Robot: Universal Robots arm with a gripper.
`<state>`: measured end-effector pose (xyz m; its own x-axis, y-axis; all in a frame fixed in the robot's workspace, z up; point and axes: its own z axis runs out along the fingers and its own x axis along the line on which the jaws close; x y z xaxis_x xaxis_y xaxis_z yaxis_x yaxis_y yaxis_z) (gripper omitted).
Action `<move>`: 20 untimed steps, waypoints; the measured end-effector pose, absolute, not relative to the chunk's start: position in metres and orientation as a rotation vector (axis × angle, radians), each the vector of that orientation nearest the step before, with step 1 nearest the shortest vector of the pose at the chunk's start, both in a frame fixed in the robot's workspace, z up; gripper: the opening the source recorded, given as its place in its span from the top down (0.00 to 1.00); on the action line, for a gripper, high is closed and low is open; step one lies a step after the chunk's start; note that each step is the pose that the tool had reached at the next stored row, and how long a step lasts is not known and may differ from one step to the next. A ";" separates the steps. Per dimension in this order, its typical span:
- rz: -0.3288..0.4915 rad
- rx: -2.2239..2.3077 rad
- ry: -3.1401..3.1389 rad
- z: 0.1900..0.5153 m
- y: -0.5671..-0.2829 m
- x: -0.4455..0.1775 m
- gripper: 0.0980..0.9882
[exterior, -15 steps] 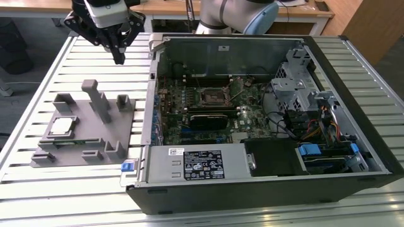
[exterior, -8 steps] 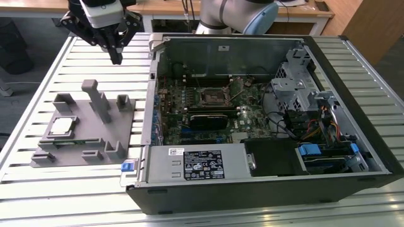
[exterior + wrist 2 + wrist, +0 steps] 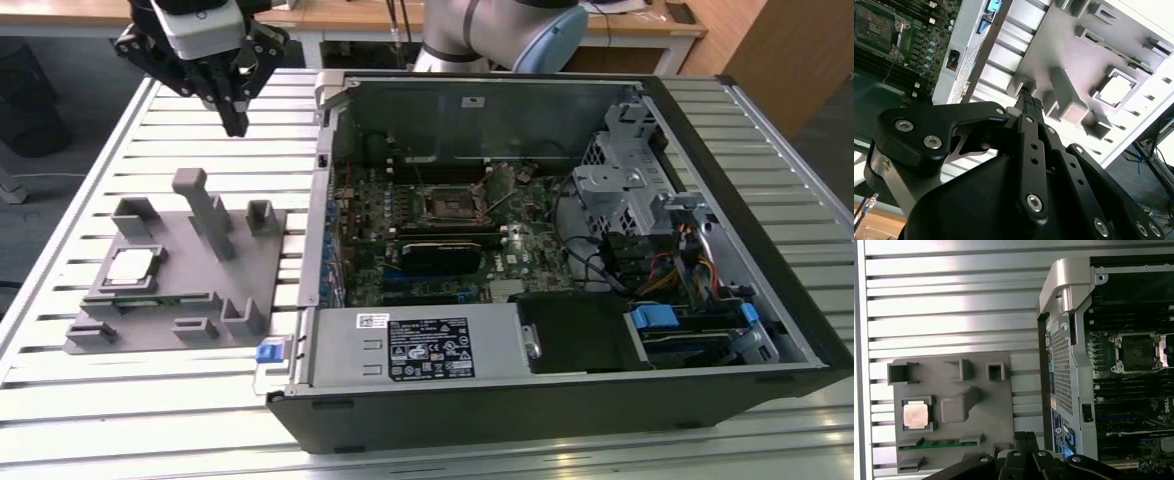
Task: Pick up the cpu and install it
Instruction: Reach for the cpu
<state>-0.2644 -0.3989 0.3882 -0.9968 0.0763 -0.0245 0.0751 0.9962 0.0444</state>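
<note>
The cpu is a small square chip with a silvery top, lying flat in a recess of the grey plastic fixture on the exterior view's left. It also shows in both wrist views. My gripper hangs high above the table behind the fixture, well apart from the cpu, with its fingers shut together and nothing between them. The same shut fingertips appear in both wrist views. The dark metal socket frame sits on the motherboard inside the open computer case.
The fixture's upright posts stand between the cpu and the case. A green strip lies in a fixture slot near the cpu. The case's side wall rises beside the fixture. The slatted metal table carries everything. The arm's base stands behind the case.
</note>
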 end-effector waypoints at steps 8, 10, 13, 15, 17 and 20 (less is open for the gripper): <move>0.068 0.118 3.113 0.388 -0.399 -0.291 0.97; 0.068 0.118 3.112 0.388 -0.399 -0.296 0.97; 0.068 0.118 3.112 0.388 -0.399 -0.303 0.97; 0.068 0.118 3.112 0.387 -0.398 -0.308 0.97; 0.068 0.118 3.112 0.387 -0.397 -0.313 0.97; 0.067 0.118 3.113 0.387 -0.396 -0.323 0.97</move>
<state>-0.3232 -0.3963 0.3867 -0.9968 0.0761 -0.0244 0.0750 0.9962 0.0442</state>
